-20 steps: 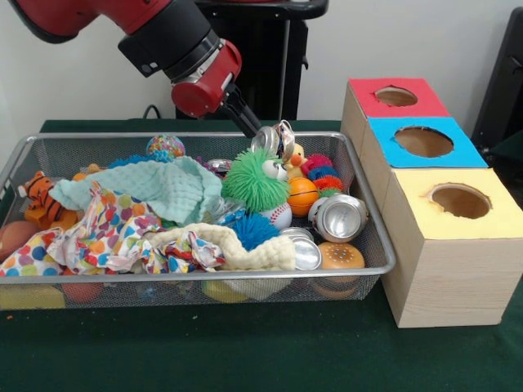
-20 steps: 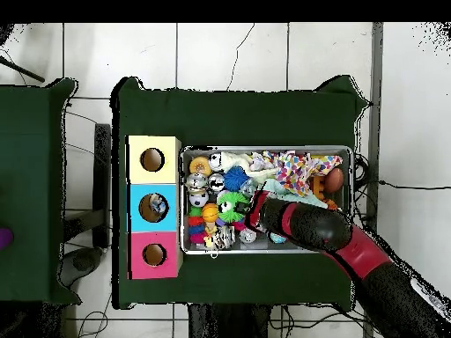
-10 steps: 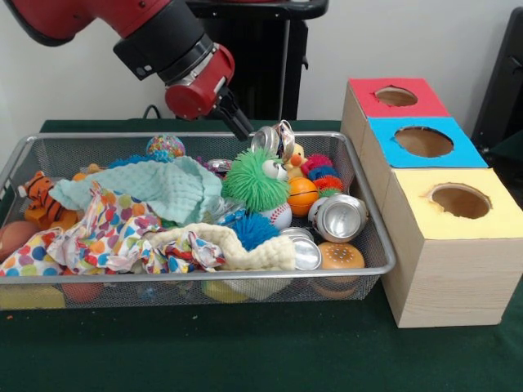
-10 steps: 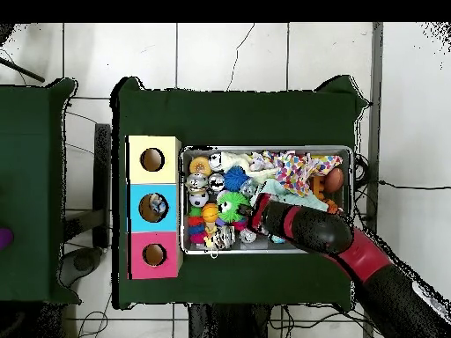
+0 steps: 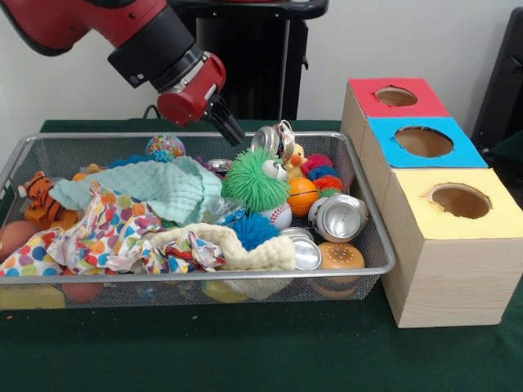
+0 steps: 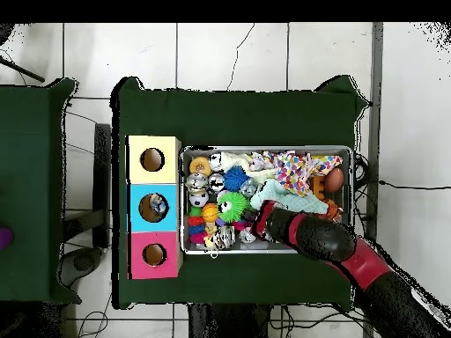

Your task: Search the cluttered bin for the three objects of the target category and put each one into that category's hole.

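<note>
Gripper (image 5: 232, 135) hangs above the far part of the wire bin (image 5: 372, 237), holding nothing; whether its tips are apart or together I cannot tell. Just beside the tips, a crushed can (image 5: 274, 140) sits atop the clutter by a green fuzzy toy (image 5: 255, 180). Two more cans (image 5: 339, 217) lie near the bin's box-side end. The blue hole (image 6: 154, 207) seems to hold something.

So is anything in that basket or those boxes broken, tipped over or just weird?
Mostly it is a deliberate jumble. The odd bits: the drink cans in the wire bin look squashed and lie tipped on their sides, and the holes in the coloured boxes have rough, ragged edges. Nothing has spilled onto the table.
</note>
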